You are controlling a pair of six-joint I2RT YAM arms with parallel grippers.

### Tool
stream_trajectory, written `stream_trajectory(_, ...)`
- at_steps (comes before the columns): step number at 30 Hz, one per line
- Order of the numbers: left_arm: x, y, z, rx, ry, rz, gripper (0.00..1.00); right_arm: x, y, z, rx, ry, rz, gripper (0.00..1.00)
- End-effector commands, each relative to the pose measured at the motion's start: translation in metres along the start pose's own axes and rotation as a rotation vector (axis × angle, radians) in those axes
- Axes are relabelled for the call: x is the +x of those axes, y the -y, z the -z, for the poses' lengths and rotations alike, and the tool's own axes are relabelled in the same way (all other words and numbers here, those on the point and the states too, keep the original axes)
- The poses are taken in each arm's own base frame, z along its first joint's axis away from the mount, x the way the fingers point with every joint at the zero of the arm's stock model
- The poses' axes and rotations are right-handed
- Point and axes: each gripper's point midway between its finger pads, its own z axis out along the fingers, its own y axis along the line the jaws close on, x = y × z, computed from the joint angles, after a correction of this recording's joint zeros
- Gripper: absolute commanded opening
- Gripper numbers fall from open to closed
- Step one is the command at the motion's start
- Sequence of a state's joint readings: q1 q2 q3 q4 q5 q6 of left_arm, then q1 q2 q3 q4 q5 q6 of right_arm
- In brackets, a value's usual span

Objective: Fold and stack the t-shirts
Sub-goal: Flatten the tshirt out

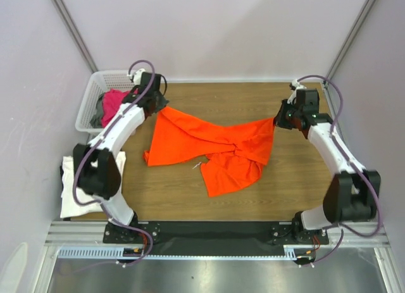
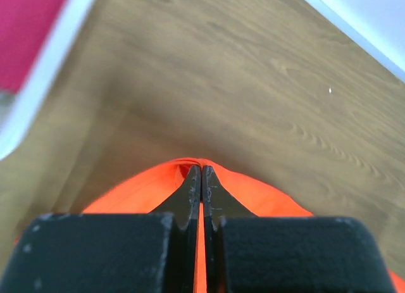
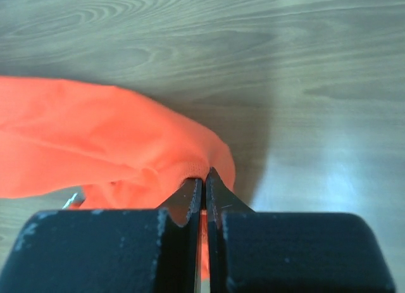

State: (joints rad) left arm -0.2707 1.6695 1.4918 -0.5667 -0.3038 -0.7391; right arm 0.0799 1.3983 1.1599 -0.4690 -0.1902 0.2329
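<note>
Top external: orange t-shirt (image 1: 215,147) strung across the table (image 1: 297,185), folding barely begun.
Pinched at opposite edges, both pairs of jaws shut tight on cloth: left gripper (image 1: 159,108) beside the basket (image 1: 87,112), right gripper (image 1: 277,121) at the far right. Twisted and bunched mid-span, lower part sagging onto the wood, no fold made yet. To judge by that, flattening and folding all left to do. Magenta shirt (image 1: 114,103) waiting in the basket; white shirt (image 1: 76,192) lying at the table's left edge, folded or not unclear.
</note>
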Motion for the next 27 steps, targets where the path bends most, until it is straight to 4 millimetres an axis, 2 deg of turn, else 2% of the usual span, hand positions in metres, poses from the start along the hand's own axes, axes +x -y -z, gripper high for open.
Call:
stream_trajectory(1, -0.066, 0.063, -0.008, 0.186, 0.231, 0.055, 0.0, -0.019, 0.003, -0.045, -0.085, 0.04, 0.003, 0.0)
stream_trajectory(2, -0.053, 0.061, -0.038, 0.143, 0.205, 0.042, 0.0, -0.026, 0.005, -0.053, -0.095, 0.047, 0.003, 0.0)
stream_trajectory(3, -0.066, 0.071, -0.042, 0.144, 0.235, 0.048, 0.0, -0.032, 0.009, -0.062, -0.089, 0.061, 0.005, 0.0)
stream_trajectory(4, -0.067, 0.07, -0.053, 0.116, 0.241, 0.041, 0.0, -0.036, 0.012, -0.072, -0.083, 0.055, 0.005, 0.0)
stream_trajectory(5, -0.05, 0.064, -0.084, 0.064, 0.207, 0.022, 0.0, -0.04, 0.018, -0.09, -0.079, 0.044, -0.003, 0.0)
stream_trajectory(6, -0.063, 0.07, -0.087, 0.058, 0.23, 0.044, 0.0, -0.046, 0.023, -0.1, -0.073, 0.046, -0.012, 0.0)
stream_trajectory(7, -0.057, 0.066, -0.098, 0.029, 0.21, 0.034, 0.0, -0.05, 0.026, -0.109, -0.068, 0.042, -0.02, 0.0)
stream_trajectory(8, -0.055, 0.066, -0.106, 0.021, 0.209, 0.031, 0.0, -0.038, 0.035, -0.131, -0.058, -0.004, -0.036, 0.0)
stream_trajectory(9, -0.046, 0.063, -0.123, 0.006, 0.189, 0.019, 0.0, -0.062, 0.046, -0.134, -0.048, 0.028, -0.063, 0.0)
stream_trajectory(10, -0.049, 0.073, -0.124, 0.038, 0.188, -0.001, 0.08, -0.064, 0.051, -0.14, -0.046, 0.018, -0.076, 0.0)
stream_trajectory(11, -0.05, 0.074, -0.127, 0.04, 0.18, -0.008, 0.49, -0.069, 0.052, -0.147, -0.058, 0.01, -0.087, 0.06)
stream_trajectory(12, -0.047, 0.073, -0.133, 0.032, 0.164, -0.014, 0.74, -0.074, 0.055, -0.153, -0.055, -0.015, -0.105, 0.12)
stream_trajectory(13, -0.052, 0.078, -0.127, 0.045, 0.157, -0.022, 0.9, -0.078, 0.054, -0.154, -0.063, -0.022, -0.103, 0.22)
stream_trajectory(14, -0.056, 0.081, -0.123, 0.054, 0.158, -0.036, 0.99, -0.08, 0.05, -0.152, -0.083, -0.033, -0.102, 0.54)
stream_trajectory(15, -0.063, 0.088, -0.11, 0.084, 0.162, -0.051, 1.0, -0.084, 0.044, -0.146, -0.099, -0.037, -0.098, 0.67)
stream_trajectory(16, -0.065, 0.089, -0.1, 0.105, 0.153, -0.096, 1.0, -0.091, 0.038, -0.139, -0.115, -0.024, -0.098, 0.76)
stream_trajectory(17, -0.067, 0.089, -0.09, 0.112, 0.15, -0.115, 1.0, -0.094, 0.033, -0.131, -0.127, -0.021, -0.104, 1.0)
stream_trajectory(18, -0.065, 0.09, -0.08, 0.125, 0.142, -0.138, 1.0, -0.093, 0.03, -0.122, -0.126, -0.032, -0.115, 1.0)
stream_trajectory(19, -0.065, 0.084, -0.058, 0.139, 0.136, -0.181, 1.0, -0.094, 0.024, -0.107, -0.124, -0.032, -0.123, 1.0)
stream_trajectory(20, -0.059, 0.079, -0.048, 0.139, 0.119, -0.198, 1.0, -0.088, 0.023, -0.098, -0.107, -0.05, -0.148, 1.0)
stream_trajectory(21, -0.055, 0.071, -0.036, 0.133, 0.107, -0.207, 1.0, -0.074, 0.022, -0.089, -0.098, -0.092, -0.17, 1.0)
stream_trajectory(22, -0.038, 0.048, -0.02, 0.1, 0.059, -0.224, 1.0, -0.077, 0.011, -0.065, -0.109, -0.069, -0.16, 1.0)
stream_trajectory(23, -0.029, 0.034, -0.011, 0.073, 0.036, -0.228, 1.0, -0.038, 0.008, -0.063, -0.096, -0.148, -0.185, 1.0)
stream_trajectory(24, -0.017, 0.019, -0.005, 0.044, 0.01, -0.226, 1.0, -0.027, 0.005, -0.056, -0.092, -0.159, -0.188, 1.0)
stream_trajectory(25, 0.018, -0.014, -0.006, -0.027, -0.076, -0.247, 1.0, -0.017, -0.017, -0.035, -0.121, -0.15, -0.163, 0.99)
stream_trajectory(26, 0.02, -0.025, 0.013, -0.03, -0.069, -0.232, 1.0, 0.022, -0.029, -0.035, -0.12, -0.224, -0.157, 0.99)
stream_trajectory(27, 0.033, -0.038, 0.016, -0.053, -0.093, -0.221, 1.0, 0.037, -0.036, -0.028, -0.117, -0.244, -0.179, 0.98)
